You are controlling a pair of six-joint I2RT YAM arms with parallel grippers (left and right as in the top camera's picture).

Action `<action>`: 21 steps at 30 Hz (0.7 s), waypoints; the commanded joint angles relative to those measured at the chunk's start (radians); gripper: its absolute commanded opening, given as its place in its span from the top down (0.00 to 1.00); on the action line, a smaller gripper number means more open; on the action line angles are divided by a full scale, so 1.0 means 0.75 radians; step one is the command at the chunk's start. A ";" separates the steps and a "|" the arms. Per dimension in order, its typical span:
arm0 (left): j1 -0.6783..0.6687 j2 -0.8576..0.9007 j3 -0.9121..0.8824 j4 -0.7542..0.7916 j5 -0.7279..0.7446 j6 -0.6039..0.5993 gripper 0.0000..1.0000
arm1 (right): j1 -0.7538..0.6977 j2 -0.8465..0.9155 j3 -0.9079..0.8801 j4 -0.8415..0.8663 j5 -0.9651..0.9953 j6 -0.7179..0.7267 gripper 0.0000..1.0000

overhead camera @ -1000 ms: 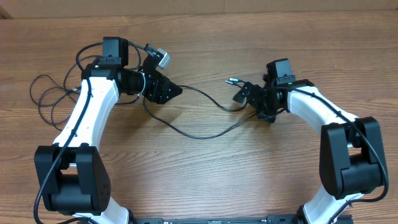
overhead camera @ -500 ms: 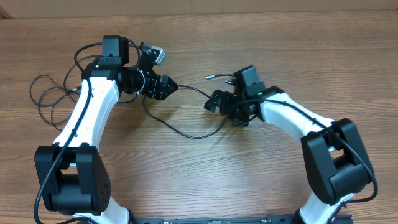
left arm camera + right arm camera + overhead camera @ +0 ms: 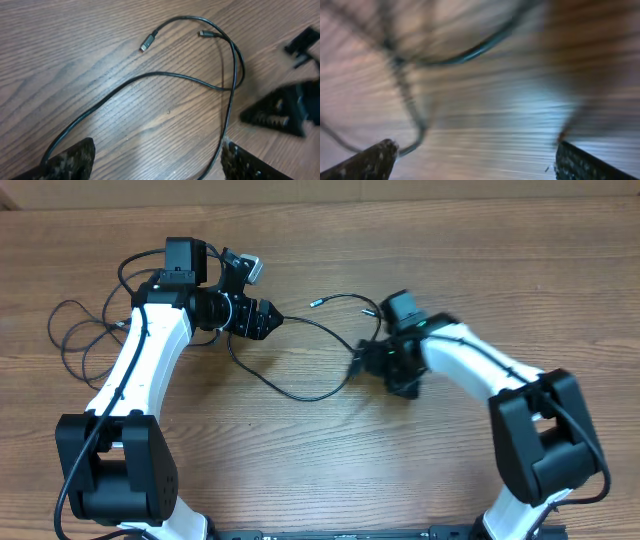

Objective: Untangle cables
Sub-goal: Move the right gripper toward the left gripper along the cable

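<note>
Left gripper (image 3: 272,320): held well above the table (image 3: 300,480), its fingers (image 3: 70,160) spread wide and pinching nothing. Two runs of the cables (image 3: 165,75) lie flat between them, one close to each finger's inner edge. My guess is you have it straddling the strands so it can come down and close on either one.

Right gripper (image 3: 362,363): it faces the left gripper from the other end of those strands. Jaws stand fully apart and empty. Its own view is smeared and shows only a cord bending near one finger.

Cables: they run out ahead of the left gripper and cross once near the right gripper, and that crossing looks like the knot to clear. The silver plug (image 3: 146,44) and the smaller plug (image 3: 205,34) lie further out ahead of the left gripper, near each other but apart, both free on the wood. With the ends loose, a strand can probably be drawn out through the crossing. More loops (image 3: 75,345) sit well behind the left gripper, beyond its arm, untouched.

Writing: none readable on the cords, plugs or grippers, and no brand marks show.
</note>
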 commanded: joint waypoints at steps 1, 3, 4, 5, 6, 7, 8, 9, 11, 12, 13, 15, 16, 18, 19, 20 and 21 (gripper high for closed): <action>-0.004 0.015 -0.002 0.017 0.003 -0.045 0.18 | -0.096 -0.004 0.142 -0.116 -0.027 -0.110 0.00; -0.004 0.015 -0.002 0.021 0.002 -0.072 0.18 | -0.110 -0.004 0.167 -0.131 -0.104 -0.146 0.00; -0.004 0.015 -0.002 0.021 0.002 -0.081 0.19 | -0.110 -0.004 0.168 -0.124 -0.128 -0.145 0.00; -0.004 0.015 -0.002 0.020 -0.007 -0.102 0.19 | -0.110 -0.004 0.167 -0.108 -0.159 -0.146 0.00; -0.004 0.015 -0.002 0.020 -0.054 -0.152 0.19 | -0.100 -0.004 0.167 -0.098 -0.176 -0.146 0.00; -0.004 0.015 -0.002 0.020 -0.144 -0.228 0.19 | -0.078 -0.004 0.167 -0.083 -0.193 -0.146 0.00; -0.004 0.015 -0.002 0.020 -0.225 -0.291 0.18 | -0.058 -0.004 0.167 -0.073 -0.201 -0.146 0.00; -0.004 0.015 -0.002 0.016 -0.330 -0.365 0.18 | -0.035 -0.004 0.167 -0.063 -0.203 -0.145 0.00; -0.004 0.015 -0.003 0.008 -0.476 -0.470 0.11 | 0.032 -0.004 0.164 -0.030 -0.202 -0.145 0.00; -0.002 0.015 -0.004 0.001 -0.524 -0.511 0.07 | 0.074 -0.004 0.164 -0.007 -0.202 -0.145 0.00; -0.001 0.015 -0.006 0.001 -0.545 -0.532 0.05 | 0.114 -0.004 0.164 0.024 -0.202 -0.145 0.00; -0.001 0.015 -0.008 0.001 -0.551 -0.531 0.00 | 0.178 -0.004 0.164 0.064 -0.202 -0.139 0.00; -0.001 0.015 -0.008 -0.001 -0.558 -0.532 0.00 | 0.213 -0.004 0.163 0.084 -0.202 -0.138 0.00; -0.001 0.015 -0.008 -0.009 -0.566 -0.538 0.00 | 0.300 -0.004 0.163 0.119 -0.201 -0.140 0.00; 0.000 0.015 -0.008 -0.015 -0.603 -0.574 0.00 | 0.347 -0.004 0.163 0.138 -0.197 -0.139 0.00; 0.003 0.015 -0.008 -0.021 -0.653 -0.612 0.00 | 0.384 -0.004 0.163 0.154 -0.187 -0.139 0.00; 0.009 0.015 -0.008 -0.035 -0.720 -0.669 0.00 | 0.437 -0.004 0.162 0.185 -0.161 -0.140 0.00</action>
